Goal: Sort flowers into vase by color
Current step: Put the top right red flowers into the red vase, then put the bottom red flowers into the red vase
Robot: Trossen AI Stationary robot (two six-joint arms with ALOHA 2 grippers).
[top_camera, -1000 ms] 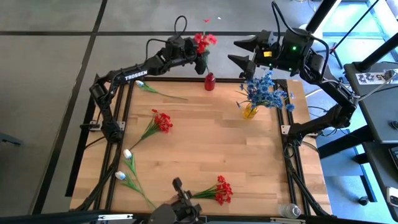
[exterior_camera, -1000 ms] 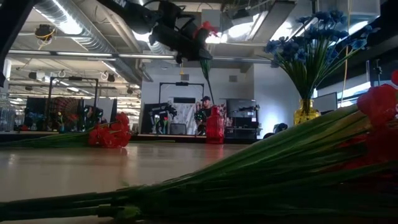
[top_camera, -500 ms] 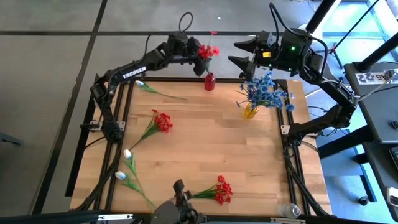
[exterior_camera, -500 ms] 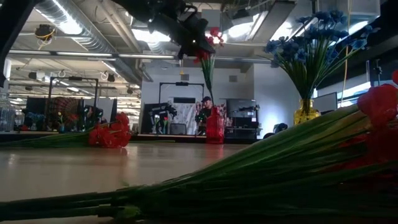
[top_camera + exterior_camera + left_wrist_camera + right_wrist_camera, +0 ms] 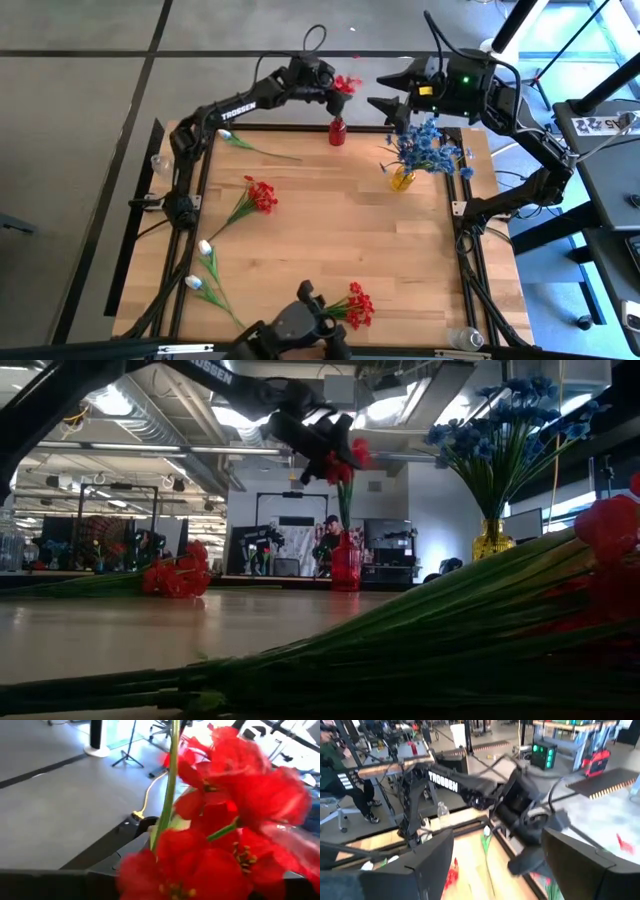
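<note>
Left claw (image 5: 328,84) hangs high over the back edge of the worktop (image 5: 330,230), letting go of a red flower spray (image 5: 346,83) whose green stem (image 5: 344,510) stands in the small red vase (image 5: 337,131) directly below. Judging by this, the step in hand is releasing the spray in that vase; the next move calls for backing the open claw away from the spray. Right claw (image 5: 390,88) waits with its fingers apart above the blue flowers (image 5: 428,145), which already stand in a yellow glass vase (image 5: 402,179). Other sprays lie flat on the pale wood planks: red ones (image 5: 260,195) mid-left and near the front edge (image 5: 355,305), white buds (image 5: 204,247) at the left. The petals look like thin fabric, the stems like slim, springy plastic.
</note>
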